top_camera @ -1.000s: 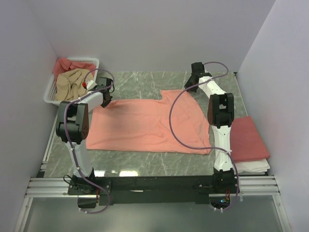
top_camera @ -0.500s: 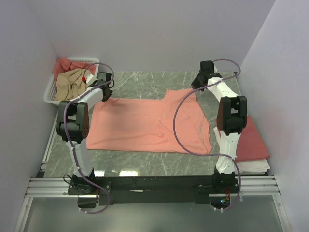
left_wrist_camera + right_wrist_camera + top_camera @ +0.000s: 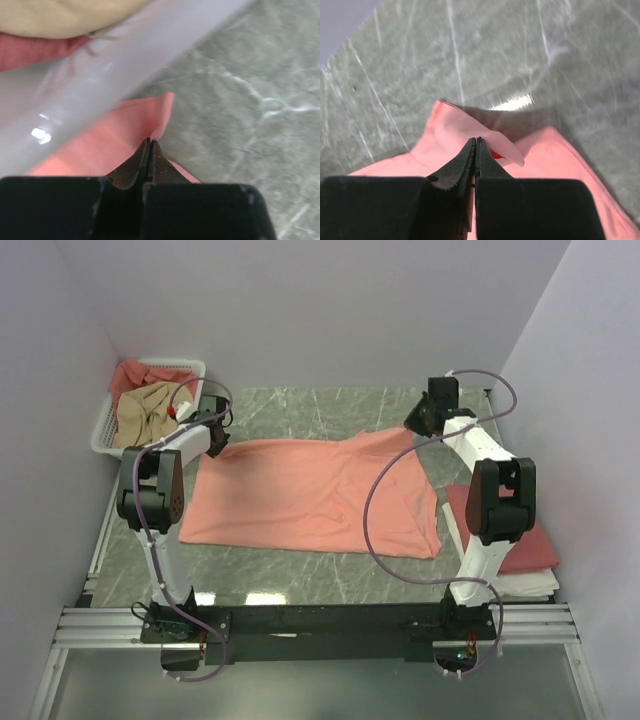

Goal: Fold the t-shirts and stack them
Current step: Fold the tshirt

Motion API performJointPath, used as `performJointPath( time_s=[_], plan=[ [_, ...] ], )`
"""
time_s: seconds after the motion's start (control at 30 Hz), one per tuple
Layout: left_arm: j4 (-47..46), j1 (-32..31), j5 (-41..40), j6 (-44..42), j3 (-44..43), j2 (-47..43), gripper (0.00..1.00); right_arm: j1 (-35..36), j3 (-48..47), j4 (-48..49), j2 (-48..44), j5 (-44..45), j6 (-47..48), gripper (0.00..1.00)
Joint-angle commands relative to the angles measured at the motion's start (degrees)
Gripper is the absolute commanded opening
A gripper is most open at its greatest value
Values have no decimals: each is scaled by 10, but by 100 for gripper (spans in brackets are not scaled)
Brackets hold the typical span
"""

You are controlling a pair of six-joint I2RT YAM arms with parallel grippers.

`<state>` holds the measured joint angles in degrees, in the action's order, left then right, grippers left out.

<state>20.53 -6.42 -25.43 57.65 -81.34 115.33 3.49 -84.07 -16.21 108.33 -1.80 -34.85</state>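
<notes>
Shirt (image 3: 300, 495), salmon-pink, is laid nearly flat on table (image 3: 300, 405); its far corners are pinched by left gripper (image 3: 150, 144) and right gripper (image 3: 476, 142), each clamped tight on cloth.

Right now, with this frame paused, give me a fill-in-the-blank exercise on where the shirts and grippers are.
1. The left gripper and the right gripper are each ____ on a far corner of the salmon-pink t-shirt.
2. The crumpled beige t-shirt sits in the white basket at the far ____ corner of the table.
3. The folded rose-red t-shirt lies on a white folded cloth at the table's ____ edge.

Missing words: shut; left; right.
</notes>
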Motion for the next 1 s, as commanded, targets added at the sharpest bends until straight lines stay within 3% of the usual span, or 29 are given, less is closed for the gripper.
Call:
performJointPath(
  time_s=[0.0, 0.5, 0.97],
  plan=[
    [-18, 11, 8, -13, 16, -41, 1, -1, 52, 41, -66, -1, -7, 0],
    [-43, 13, 0, 20, 119, -139, 1, -1, 266, 68, -268, 11, -48, 0],
    [-62, 13, -14, 34, 212, -220, 1, -1, 366, 59, -367, 2, -47, 0]
  ],
)
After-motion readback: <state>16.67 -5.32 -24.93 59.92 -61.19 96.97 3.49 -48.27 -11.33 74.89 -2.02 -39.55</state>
